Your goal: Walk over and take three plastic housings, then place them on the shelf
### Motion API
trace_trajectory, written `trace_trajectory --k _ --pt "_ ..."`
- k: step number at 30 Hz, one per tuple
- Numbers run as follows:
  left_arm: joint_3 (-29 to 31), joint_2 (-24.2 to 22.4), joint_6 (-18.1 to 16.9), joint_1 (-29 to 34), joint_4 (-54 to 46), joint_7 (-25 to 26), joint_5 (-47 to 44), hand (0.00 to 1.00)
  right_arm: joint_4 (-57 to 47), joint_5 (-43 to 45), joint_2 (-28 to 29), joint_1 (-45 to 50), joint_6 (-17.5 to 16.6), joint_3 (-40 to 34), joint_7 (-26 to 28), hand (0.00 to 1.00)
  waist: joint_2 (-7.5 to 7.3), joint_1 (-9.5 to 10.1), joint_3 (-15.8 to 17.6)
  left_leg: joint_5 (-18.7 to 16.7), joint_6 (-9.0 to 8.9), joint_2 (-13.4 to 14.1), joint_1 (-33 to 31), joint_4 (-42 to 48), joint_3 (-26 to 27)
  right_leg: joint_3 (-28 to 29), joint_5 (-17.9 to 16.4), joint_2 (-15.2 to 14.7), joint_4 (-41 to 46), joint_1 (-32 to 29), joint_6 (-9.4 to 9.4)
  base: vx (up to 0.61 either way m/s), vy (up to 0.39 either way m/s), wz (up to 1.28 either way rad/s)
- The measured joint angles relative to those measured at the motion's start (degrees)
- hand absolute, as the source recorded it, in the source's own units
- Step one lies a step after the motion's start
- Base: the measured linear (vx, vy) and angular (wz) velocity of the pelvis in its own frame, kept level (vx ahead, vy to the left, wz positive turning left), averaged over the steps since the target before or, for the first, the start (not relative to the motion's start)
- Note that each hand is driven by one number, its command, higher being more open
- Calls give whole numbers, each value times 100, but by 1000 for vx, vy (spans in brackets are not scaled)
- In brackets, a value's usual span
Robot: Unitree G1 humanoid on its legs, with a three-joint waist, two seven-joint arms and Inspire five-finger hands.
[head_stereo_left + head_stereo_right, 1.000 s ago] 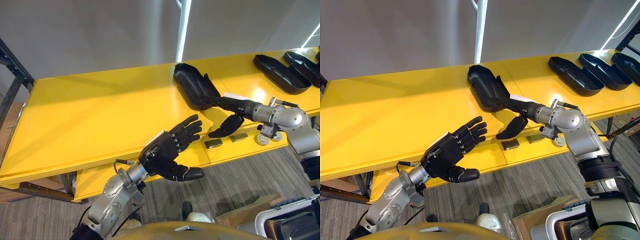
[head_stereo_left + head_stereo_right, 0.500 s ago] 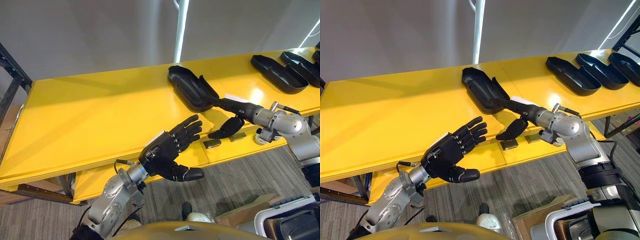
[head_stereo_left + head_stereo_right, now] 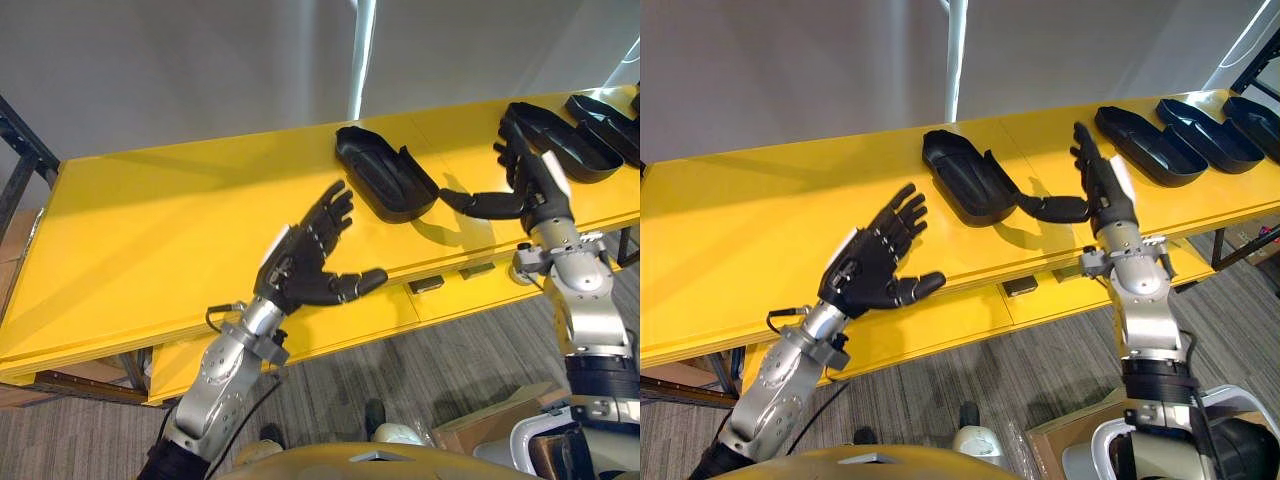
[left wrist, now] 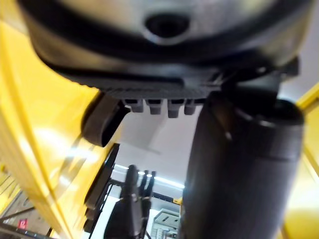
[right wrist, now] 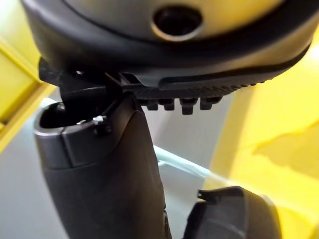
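A black plastic housing lies open side up on the yellow table. My right hand stands open just to its right, fingers pointing forward. Its thumb stretches toward the housing's near end; whether it touches I cannot tell. My left hand hovers open over the table's front edge, left of the housing, with nothing in it. Further black housings lie in a row at the table's far right. The nearest housing sits past my thumb in the right wrist view.
Two small dark blocks lie on a lower yellow shelf under the table's front edge. A dark rack frame stands at the left. A white post rises behind the table. A cardboard box sits on the carpet lower right.
My right hand has come up from the housing's near end and turned its fingers forward. My left hand has moved forward over the table edge.
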Motion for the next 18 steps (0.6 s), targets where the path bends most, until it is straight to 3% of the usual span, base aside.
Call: trace_trajectory --k 5,9,18 --pt "-39 -128 3 -837 -4 667 202 100 21 480 98 54 108 28 77 100 -7 -50 57 -43 13 14 -216 113 -30 15 34 -5 6 -152 26 -7 -11 4" --pt "-37 -136 5 -1248 9 1026 224 100 80 689 97 -293 107 217 206 100 31 -149 386 -385 21 120 -537 805 -39 79 45 -25 58 -217 30 -28 -10 -5" --pt "-96 -249 82 -2377 771 1561 224 100 605 1373 91 -1057 99 431 633 100 105 -160 938 -953 28 466 -1287 2021 -105 185 83 89 190 -528 13 -66 -18 -3"
